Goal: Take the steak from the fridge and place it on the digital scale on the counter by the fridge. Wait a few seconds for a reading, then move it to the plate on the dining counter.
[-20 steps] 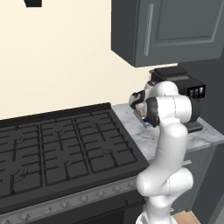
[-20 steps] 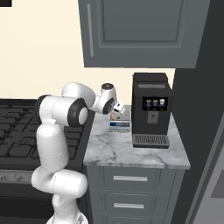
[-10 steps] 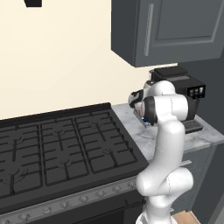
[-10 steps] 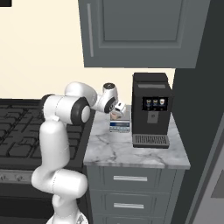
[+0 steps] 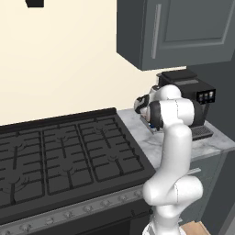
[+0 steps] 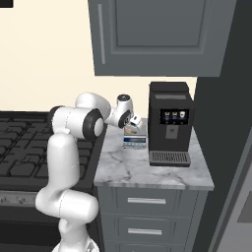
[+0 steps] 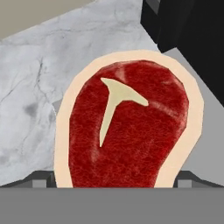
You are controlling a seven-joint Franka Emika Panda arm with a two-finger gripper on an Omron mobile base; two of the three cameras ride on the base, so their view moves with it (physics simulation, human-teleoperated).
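Base cams rear L/R, shared marble counter [image 6: 147,170]; hand cam close-up.

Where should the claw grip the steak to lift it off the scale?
Across the steak's narrow end nearest the claw, coming straight down. It lies flat on the scale, so only its pale rim offers opposite edges to pinch.

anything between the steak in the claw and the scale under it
Nothing visible. The steak sits at the claw, right over the digital scale on the marble counter. The coffee machine stands beside the scale, not over it.
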